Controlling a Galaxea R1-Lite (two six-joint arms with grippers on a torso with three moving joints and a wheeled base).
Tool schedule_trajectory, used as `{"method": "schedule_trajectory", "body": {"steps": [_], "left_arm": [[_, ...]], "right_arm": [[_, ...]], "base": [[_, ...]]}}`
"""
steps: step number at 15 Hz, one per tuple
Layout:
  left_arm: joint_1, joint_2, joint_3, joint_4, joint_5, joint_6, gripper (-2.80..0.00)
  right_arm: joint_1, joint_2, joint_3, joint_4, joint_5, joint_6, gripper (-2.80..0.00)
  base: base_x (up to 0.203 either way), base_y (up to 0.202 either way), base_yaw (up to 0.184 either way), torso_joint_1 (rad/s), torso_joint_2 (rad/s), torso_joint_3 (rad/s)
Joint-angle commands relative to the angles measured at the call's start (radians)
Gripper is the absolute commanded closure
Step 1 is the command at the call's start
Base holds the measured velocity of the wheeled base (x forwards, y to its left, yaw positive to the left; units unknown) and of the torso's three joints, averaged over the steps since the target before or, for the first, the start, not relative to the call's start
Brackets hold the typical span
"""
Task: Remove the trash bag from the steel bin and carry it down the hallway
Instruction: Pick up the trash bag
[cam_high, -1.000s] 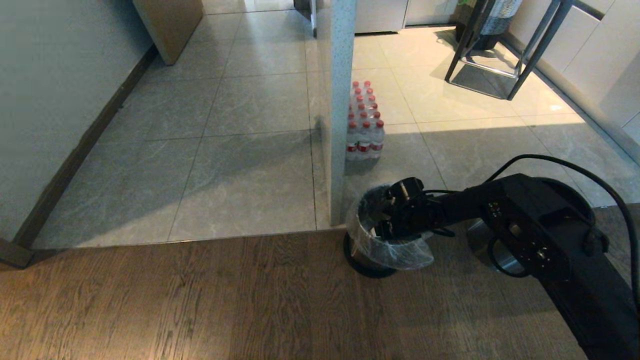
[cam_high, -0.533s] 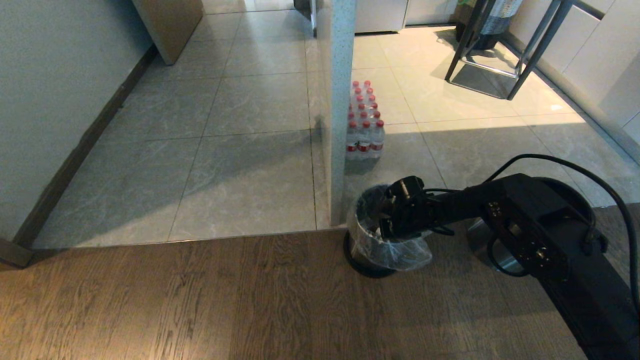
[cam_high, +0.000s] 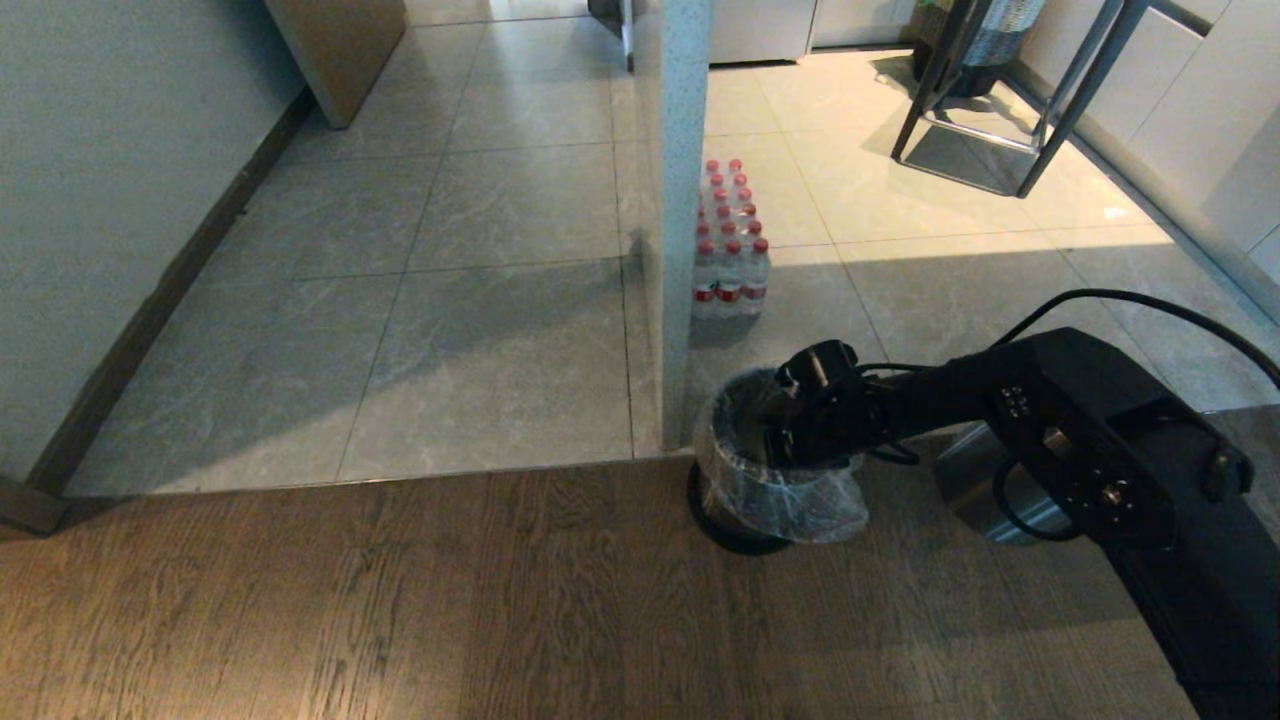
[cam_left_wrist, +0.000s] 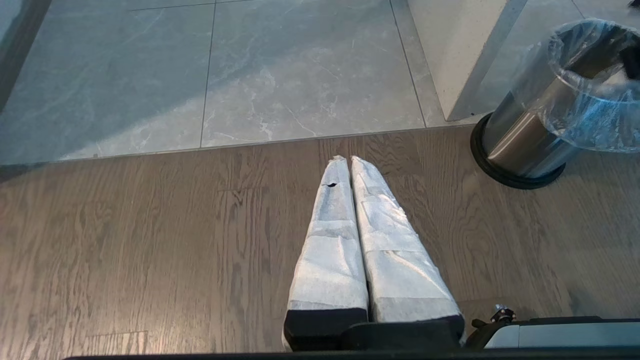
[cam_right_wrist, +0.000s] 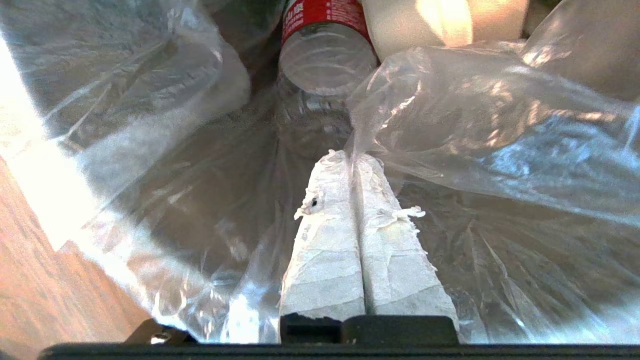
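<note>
Here the grasp on the liner looks made, and the lift out of the bin is the step in hand. The right gripper (cam_right_wrist: 352, 155) reaches down inside the mouth of the small round brushed-steel bin (cam_high: 722, 515), which stands on the wood-plank floor (cam_high: 400, 600) just beside the speckled grey pillar (cam_high: 678, 200). Its two white-wrapped fingers (cam_right_wrist: 325, 250) are pressed together, pinching a fold of the thin, clear, crinkly plastic trash bag (cam_right_wrist: 450, 140) at their tips. The bag is not yet out: its rim is folded over the bin's edge, and a clear plastic bottle with a red label (cam_right_wrist: 325, 50) lies down in it.

The left gripper (cam_left_wrist: 349, 161) hangs parked over the wood floor, well apart from the bin, its white-wrapped fingers together and holding nothing.

The next move calls for a steady pull straight up, so that the folded rim peels off the bin without the thin film tearing at the pinch. The hold is on one fold only, so the weight of the bottle and scraps may strain it. The light bin may also rise with the bag. Once free, the bag goes to the grey-tiled hallway (cam_high: 480, 330) ahead on the left.
</note>
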Motion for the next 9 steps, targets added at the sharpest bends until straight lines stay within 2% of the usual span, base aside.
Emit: {"method": "schedule_trajectory", "body": {"steps": [1, 9], "left_arm": [[0.0, 0.0, 0.0, 0.0, 0.0, 0.0, 0.0], [0.0, -0.001, 0.0, 0.0, 0.0, 0.0, 0.0]], "right_arm": [[-0.002, -0.07, 0.022, 0.007, 0.0, 0.002, 0.0], [-0.023, -0.251, 0.047, 0.014, 0.003, -0.006, 0.0]], "base": [[0.0, 0.0, 0.0, 0.0, 0.0, 0.0], [0.0, 0.0, 0.0, 0.0, 0.0, 0.0]]}}
